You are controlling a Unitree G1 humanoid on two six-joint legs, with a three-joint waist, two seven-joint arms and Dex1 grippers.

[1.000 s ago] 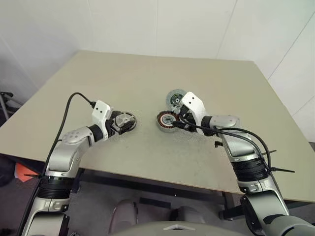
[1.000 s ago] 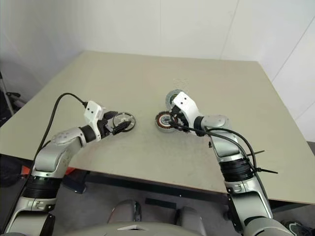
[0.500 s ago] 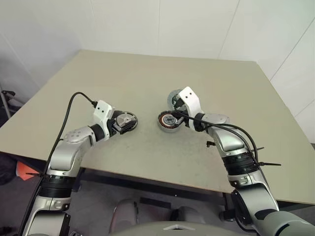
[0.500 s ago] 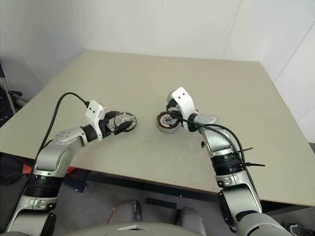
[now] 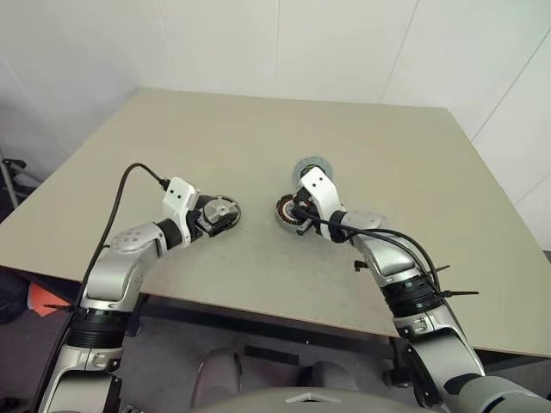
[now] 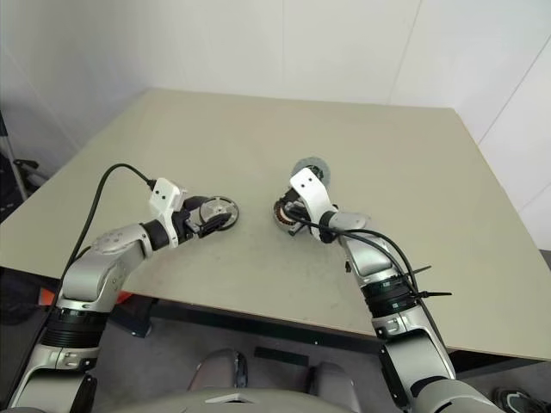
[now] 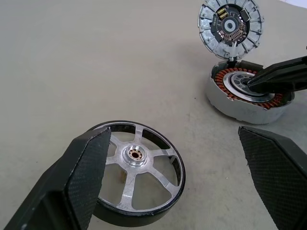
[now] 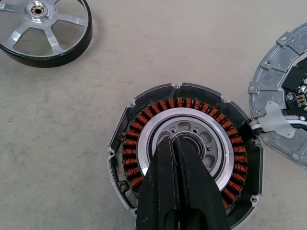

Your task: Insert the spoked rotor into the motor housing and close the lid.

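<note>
To our left on the beige table [image 5: 258,275], our left gripper [image 7: 177,177] stands with its black fingers spread wide, one on either side of the spoked rotor [image 7: 135,170], a shiny silver wheel with a dark rim and a small brass-coloured hub; it lies flat on the table, not yet gripped or lifted. To our right, our right gripper [image 8: 175,143] has its two fingers pressed tight together, holding nothing, their tips over the dark centre of the motor housing [image 8: 184,153], a squat round grey metal cup ringed with copper windings. Just beyond the housing, joined to it by a short wire, the round grey lid [image 7: 231,25] lies open, its circuit side up. We judge the task barely begun: inserting the rotor and closing the lid both remain.
</note>
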